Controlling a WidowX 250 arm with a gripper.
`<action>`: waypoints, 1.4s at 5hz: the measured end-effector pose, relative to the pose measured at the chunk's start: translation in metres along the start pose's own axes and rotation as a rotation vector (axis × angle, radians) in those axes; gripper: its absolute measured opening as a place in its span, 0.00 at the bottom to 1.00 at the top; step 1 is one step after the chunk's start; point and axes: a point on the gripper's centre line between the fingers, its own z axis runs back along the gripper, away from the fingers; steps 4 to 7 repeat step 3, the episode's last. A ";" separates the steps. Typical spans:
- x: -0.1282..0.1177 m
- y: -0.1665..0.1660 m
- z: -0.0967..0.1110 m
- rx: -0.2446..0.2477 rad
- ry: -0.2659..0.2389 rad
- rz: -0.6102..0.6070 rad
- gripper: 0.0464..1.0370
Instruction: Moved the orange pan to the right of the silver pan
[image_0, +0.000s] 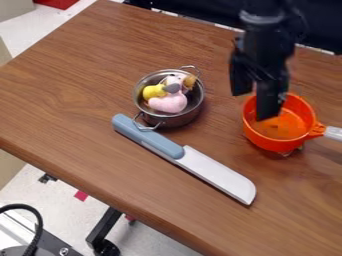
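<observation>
claw: your gripper (267, 101) is blurred, dark, over the orange pan's far-left rim, lower end in front of the pan's inside; you can't tell if it's wide, narrow or holding something
arm: cut off by the top edge for you, outline smeared against the dark background
orange pan: (280, 132) on the right of your view, right of the silver pan; part of rim and inside hidden behind the gripper
orange pan handle: pale grip (333, 133) runs out at the right edge, end cut off
under orange pan: small pale bit at its lower edge, too small for you to identify
silver pan: (175, 119) upright on the table, two wire handles; much of its inside hidden by toys
toys: yellow one (154, 91), pink one (168, 103), with a grey part and an orange-tan part near the top; where one ends and the next starts is hard to make out
knife: blue-grey handle (146, 136), white blade (218, 173), flat, near side of silver pan; you can't tell if the near wire handle touches it
table: brown wood (80, 107), cut off at right and bottom
floor: black cable (35, 220) lower left, partly out of view; red item (59, 2) cut off at top
</observation>
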 end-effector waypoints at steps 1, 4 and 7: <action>-0.009 0.013 0.021 0.004 -0.067 -0.011 0.96; -0.055 0.023 0.047 -0.027 -0.137 -0.091 0.96; -0.055 0.023 0.047 -0.027 -0.137 -0.091 0.96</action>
